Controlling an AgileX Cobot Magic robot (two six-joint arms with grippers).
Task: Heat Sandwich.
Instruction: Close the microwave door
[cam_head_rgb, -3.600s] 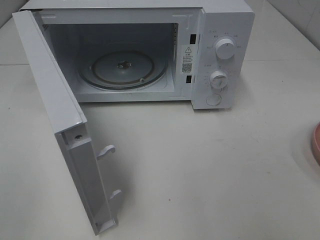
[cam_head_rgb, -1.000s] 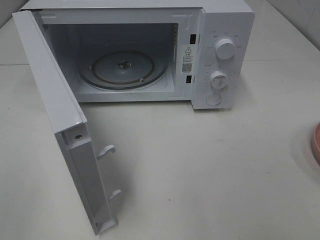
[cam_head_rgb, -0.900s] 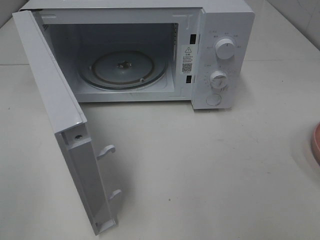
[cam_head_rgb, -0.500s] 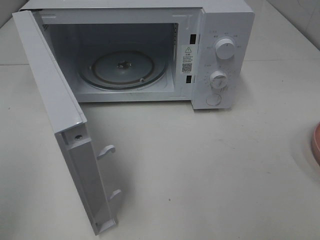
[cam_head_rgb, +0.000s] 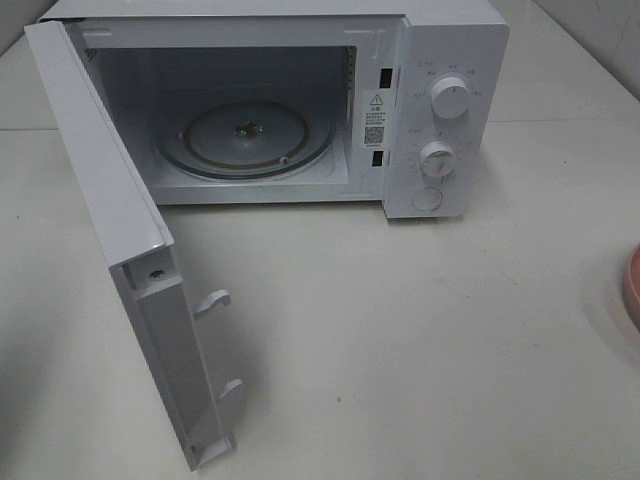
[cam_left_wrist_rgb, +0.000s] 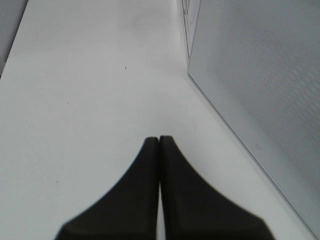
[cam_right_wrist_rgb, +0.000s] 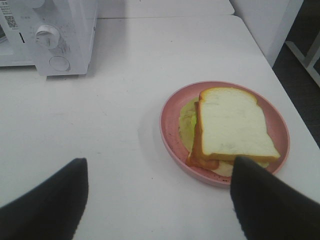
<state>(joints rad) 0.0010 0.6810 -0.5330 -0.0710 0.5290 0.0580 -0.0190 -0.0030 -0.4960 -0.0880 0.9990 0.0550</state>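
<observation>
Sandwich (cam_right_wrist_rgb: 227, 127) on plate (cam_right_wrist_rgb: 170, 107) near table's (cam_right_wrist_rgb: 125, 75) edge.

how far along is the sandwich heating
Done: the microwave door stands wide open, its turntable bare. In hand: nothing yet; the right end effector is open above the table near the pink plate, and the left end effector is shut and empty beside the door. Left: move the sandwich on its plate inside, close the door, set the dials.
</observation>
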